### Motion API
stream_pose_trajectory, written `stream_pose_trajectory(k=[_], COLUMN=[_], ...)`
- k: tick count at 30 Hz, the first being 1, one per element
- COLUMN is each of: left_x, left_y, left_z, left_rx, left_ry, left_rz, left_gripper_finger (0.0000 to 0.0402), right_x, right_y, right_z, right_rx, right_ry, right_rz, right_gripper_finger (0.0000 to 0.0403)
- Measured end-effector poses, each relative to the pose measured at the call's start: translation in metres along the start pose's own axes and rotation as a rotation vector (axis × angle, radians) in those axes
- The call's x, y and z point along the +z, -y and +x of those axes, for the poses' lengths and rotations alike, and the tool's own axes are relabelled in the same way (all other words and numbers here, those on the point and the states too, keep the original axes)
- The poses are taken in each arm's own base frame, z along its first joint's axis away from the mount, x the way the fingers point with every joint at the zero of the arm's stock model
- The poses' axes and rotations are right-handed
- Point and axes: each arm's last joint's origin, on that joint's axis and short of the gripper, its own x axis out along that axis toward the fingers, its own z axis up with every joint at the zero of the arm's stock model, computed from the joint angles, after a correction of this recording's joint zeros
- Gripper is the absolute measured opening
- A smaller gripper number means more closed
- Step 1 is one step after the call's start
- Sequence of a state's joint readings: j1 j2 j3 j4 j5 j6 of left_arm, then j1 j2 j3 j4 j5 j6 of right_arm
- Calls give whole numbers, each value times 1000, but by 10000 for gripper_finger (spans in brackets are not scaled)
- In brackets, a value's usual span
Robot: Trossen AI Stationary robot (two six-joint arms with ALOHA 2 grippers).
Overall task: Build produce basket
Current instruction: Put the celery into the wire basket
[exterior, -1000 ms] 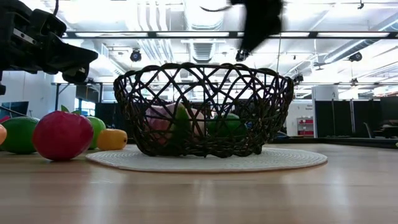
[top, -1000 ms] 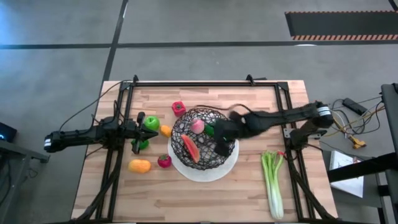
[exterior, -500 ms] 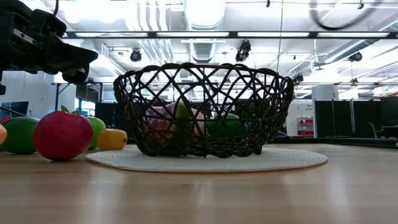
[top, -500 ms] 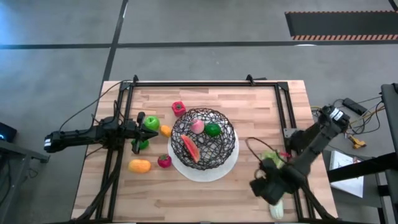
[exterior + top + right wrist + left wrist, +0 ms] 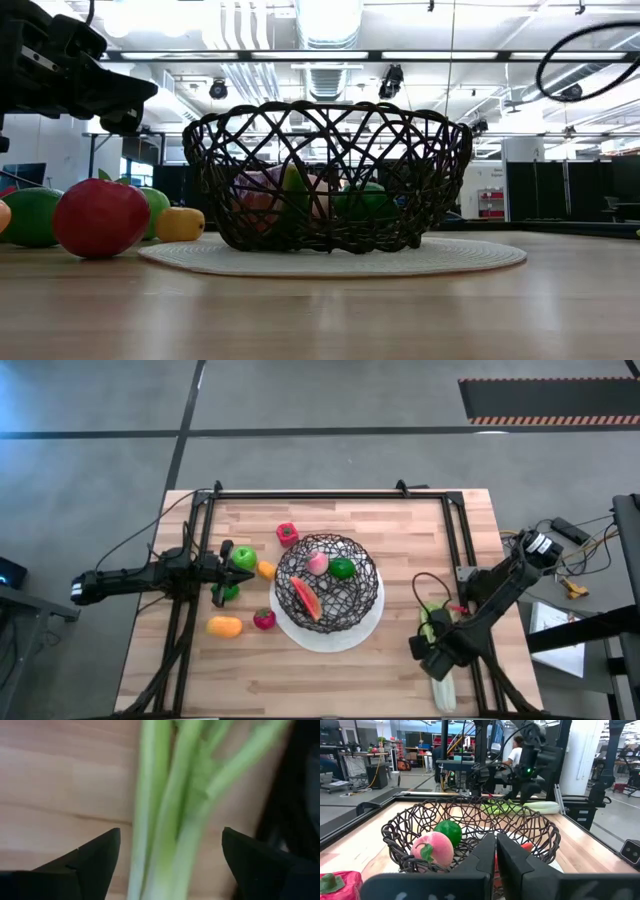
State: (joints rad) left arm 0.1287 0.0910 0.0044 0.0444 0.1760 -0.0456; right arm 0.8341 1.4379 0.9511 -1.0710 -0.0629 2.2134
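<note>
Pale-green celery stalk (image 5: 172, 815) lies between the right gripper's (image 5: 170, 855) spread fingers, untouched.

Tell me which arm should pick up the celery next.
Right. The right gripper is above the celery stalk with its fingers open on either side. The left gripper is shut on the far side of the basket.

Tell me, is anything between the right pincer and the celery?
Nothing visible. The right pincer is open over the celery, one finger on each side, with only bare table beside the stalk. The basket stands well apart.
</note>
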Motion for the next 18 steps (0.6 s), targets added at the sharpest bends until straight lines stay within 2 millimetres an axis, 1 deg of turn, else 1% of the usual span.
stream_pose_trajectory(k=[6,10,12,15,18], left_x=[0,0,0,0,0], left_y=[0,0,0,0,0], left_z=[0,0,0,0,0], left_rx=[0,0,0,0,0], left_ry=[0,0,0,0,0], left_rz=[0,0,0,0,0], left_gripper_finger=[0,0,0,0,0], right_x=[14,21,23,23,24], right_y=[-1,3,4,5,5], right_z=[25,40,43,45,45], right_rx=[21,-31,-40,-38,-34], right_ry=[-25,-80,-79,-76,-74], right_rz=[-14,-13,-26,-62,-105], right_gripper_finger=[310,289,277,249,203])
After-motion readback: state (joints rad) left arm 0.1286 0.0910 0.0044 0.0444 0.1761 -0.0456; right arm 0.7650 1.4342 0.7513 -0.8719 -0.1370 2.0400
